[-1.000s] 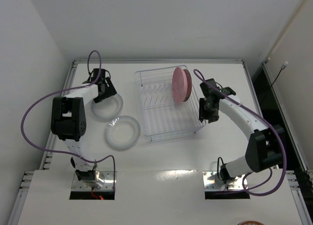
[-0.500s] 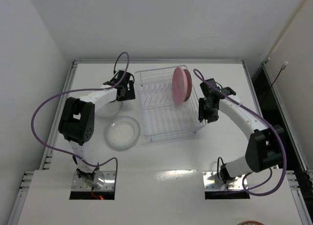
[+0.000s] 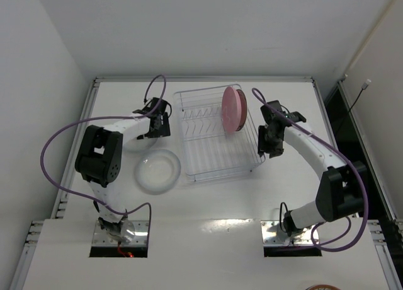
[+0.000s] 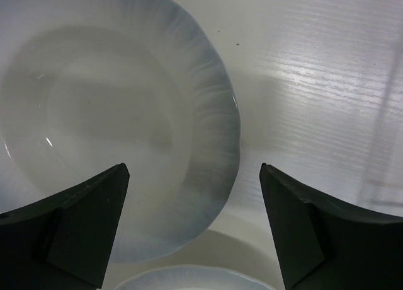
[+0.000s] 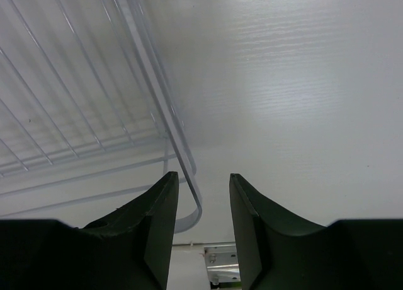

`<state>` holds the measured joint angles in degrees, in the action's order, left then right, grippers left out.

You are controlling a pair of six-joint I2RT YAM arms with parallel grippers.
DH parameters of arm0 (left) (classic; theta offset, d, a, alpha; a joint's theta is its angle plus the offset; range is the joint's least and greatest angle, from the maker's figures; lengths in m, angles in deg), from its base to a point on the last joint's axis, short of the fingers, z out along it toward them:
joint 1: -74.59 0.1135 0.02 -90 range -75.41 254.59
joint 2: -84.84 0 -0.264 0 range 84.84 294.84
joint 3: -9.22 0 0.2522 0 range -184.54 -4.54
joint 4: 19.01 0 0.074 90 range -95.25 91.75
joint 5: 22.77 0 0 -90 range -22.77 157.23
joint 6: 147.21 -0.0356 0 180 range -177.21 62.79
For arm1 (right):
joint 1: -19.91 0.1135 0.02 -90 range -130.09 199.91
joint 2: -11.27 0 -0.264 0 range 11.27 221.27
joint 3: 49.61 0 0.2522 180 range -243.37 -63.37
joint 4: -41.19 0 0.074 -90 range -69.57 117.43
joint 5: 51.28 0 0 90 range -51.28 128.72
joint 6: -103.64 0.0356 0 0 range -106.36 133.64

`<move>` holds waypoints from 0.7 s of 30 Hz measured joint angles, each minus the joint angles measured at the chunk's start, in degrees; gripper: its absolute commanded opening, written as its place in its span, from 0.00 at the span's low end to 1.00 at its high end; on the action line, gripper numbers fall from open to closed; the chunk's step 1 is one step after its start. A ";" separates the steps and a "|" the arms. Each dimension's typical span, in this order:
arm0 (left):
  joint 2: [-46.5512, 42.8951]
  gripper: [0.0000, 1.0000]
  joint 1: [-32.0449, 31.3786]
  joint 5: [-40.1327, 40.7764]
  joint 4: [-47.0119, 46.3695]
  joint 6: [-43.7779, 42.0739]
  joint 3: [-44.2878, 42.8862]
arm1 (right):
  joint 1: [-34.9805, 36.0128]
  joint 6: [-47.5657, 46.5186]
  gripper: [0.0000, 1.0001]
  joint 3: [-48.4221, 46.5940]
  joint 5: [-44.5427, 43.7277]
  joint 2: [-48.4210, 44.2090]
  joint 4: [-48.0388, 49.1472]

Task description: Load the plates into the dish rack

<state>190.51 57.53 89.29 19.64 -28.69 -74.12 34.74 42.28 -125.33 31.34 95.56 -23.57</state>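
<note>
One pink plate [image 3: 233, 108] and one red-brown plate stand in the dish rack [image 3: 217, 175]; two translucent plates [image 3: 157, 170] lie on the surface [image 3: 208, 202] left of the rack. Wide open and empty, the left end effector [image 4: 194, 173] hangs over the farther plate [image 4: 113, 113], so the pickup seems in hand and calls for a rim pinch next. The right end effector [image 5: 203, 179], narrowly parted, straddles the rack's right rim.

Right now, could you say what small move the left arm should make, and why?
Probably lower the left gripper and close on the translucent whitish round plate: its open jaws straddle the rim, and it lies outside the clear wire dish rack.
</note>
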 measured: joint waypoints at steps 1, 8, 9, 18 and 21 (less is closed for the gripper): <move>0.02 0.77 0.00 -0.28 -0.13 0.02 0.26 | -0.11 -0.02 0.35 0.00 0.00 -0.02 0.00; 1.31 0.62 0.00 -2.67 -1.42 0.22 1.09 | -0.74 -0.15 0.35 0.00 0.17 -0.02 0.00; 1.57 0.61 0.00 -2.95 -1.60 0.26 1.16 | -0.79 -0.17 0.35 0.00 0.17 0.00 0.00; 2.34 0.19 0.02 -1.49 -3.82 -2.10 0.87 | -1.27 -0.17 0.35 0.00 0.37 -0.02 0.00; 2.12 0.12 0.00 -0.11 -3.72 -2.51 0.00 | -1.27 -0.17 0.34 0.00 0.39 -0.02 0.04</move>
<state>192.63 57.53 89.18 15.92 -31.21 -74.12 33.47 42.11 -125.33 31.73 95.54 -23.53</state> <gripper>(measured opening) 0.287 0.357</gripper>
